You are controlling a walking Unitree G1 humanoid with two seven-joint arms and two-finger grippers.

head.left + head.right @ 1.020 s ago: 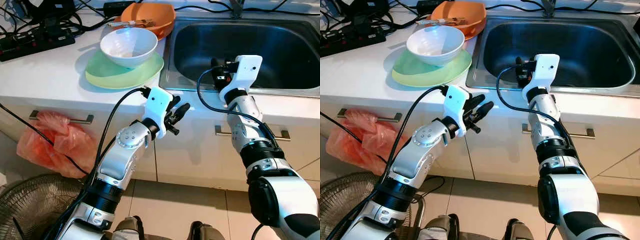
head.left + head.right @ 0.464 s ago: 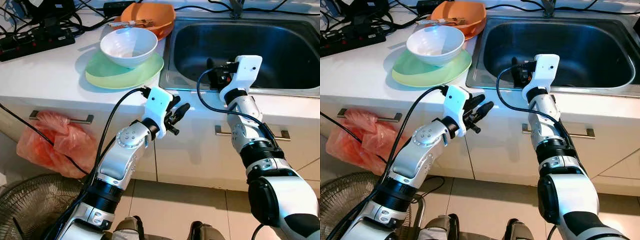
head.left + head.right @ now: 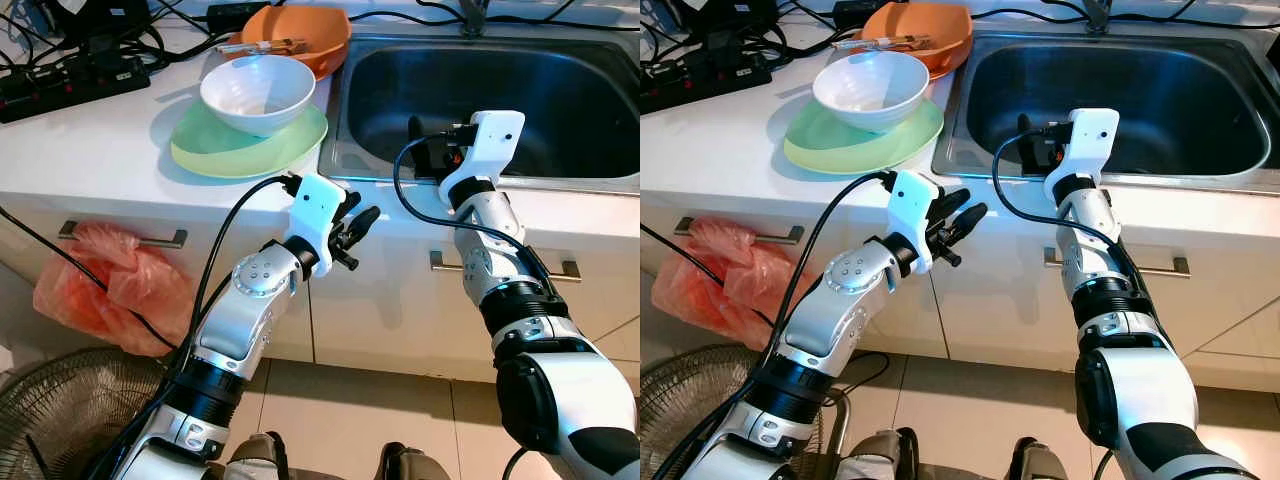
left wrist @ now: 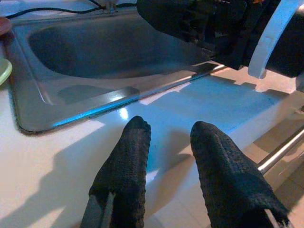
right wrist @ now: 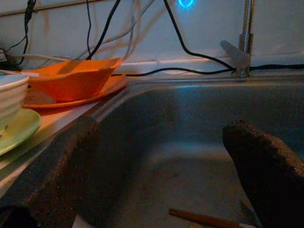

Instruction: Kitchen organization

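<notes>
On the far left of the white counter [image 3: 90, 150] a black power strip [image 3: 70, 85] lies among cables, and below it an orange plastic bag [image 3: 105, 285] hangs from a drawer handle. Further right, a white bowl [image 3: 257, 92] sits on a pale green plate [image 3: 250, 145], with an orange dish [image 3: 300, 35] behind them holding what look like chopsticks. The left gripper [image 3: 358, 230] hovers just off the counter's front edge, its fingers a little apart and holding nothing. To its right, the right gripper [image 3: 420, 140] reaches over the near rim of the steel sink [image 3: 610, 185], fingers spread wide and empty. The right wrist view shows a brown stick-like utensil [image 5: 204, 219] on the basin floor. The step looks like an approach toward that utensil; next, the right arm probably needs to dip lower into the basin and close on it, though the target is a guess.
</notes>
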